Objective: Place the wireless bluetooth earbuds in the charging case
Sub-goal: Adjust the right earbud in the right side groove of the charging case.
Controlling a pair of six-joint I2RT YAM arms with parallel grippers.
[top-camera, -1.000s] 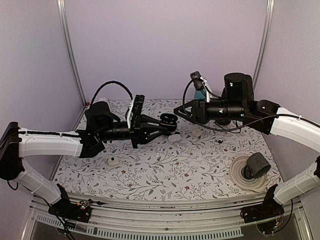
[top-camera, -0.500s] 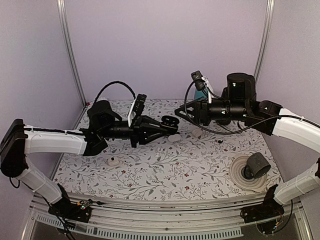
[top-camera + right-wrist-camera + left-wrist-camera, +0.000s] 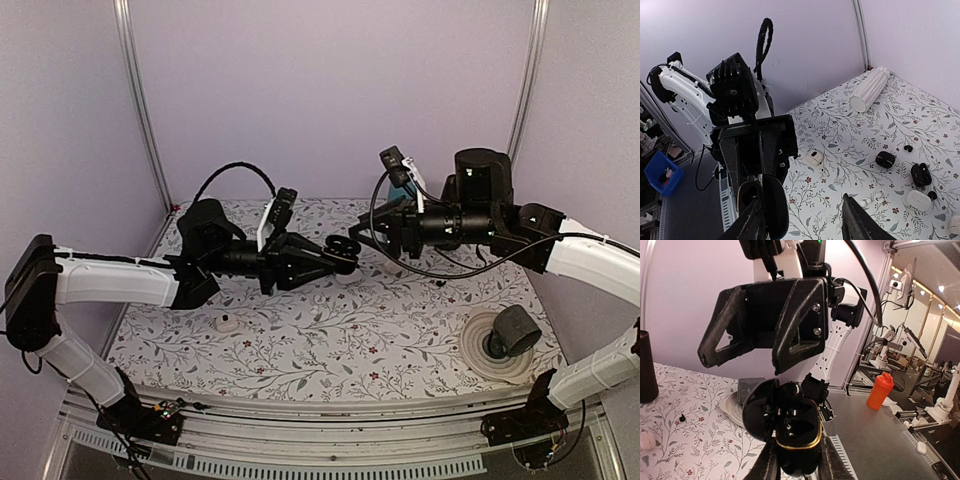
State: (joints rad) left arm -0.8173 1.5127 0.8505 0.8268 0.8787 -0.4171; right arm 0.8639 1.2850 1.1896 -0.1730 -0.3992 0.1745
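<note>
My left gripper (image 3: 336, 252) is shut on an open black charging case with a gold rim (image 3: 795, 432) and holds it above the table's middle; its fingers (image 3: 768, 465) clamp the case's base. A glossy black earbud (image 3: 790, 393) sits at the top of the case's cavity, by the hinge. My right gripper (image 3: 368, 237) is open and faces the case; in the left wrist view its fingertips (image 3: 784, 362) hang just above the earbud. In the right wrist view the case's lid (image 3: 774, 207) lies beside my right gripper's (image 3: 802, 220) left finger.
On the floral table lie a white case (image 3: 813, 158), a round black case (image 3: 885, 159), an open black case (image 3: 920, 174), another white case (image 3: 918, 199), loose white earbuds (image 3: 867, 201) and a white ribbed cylinder (image 3: 869, 89). A dark grey mug on a pale plate (image 3: 513, 332) sits front right.
My left gripper has held the case nearly in place. My right gripper has barely moved, and the two still meet over the table's middle.
</note>
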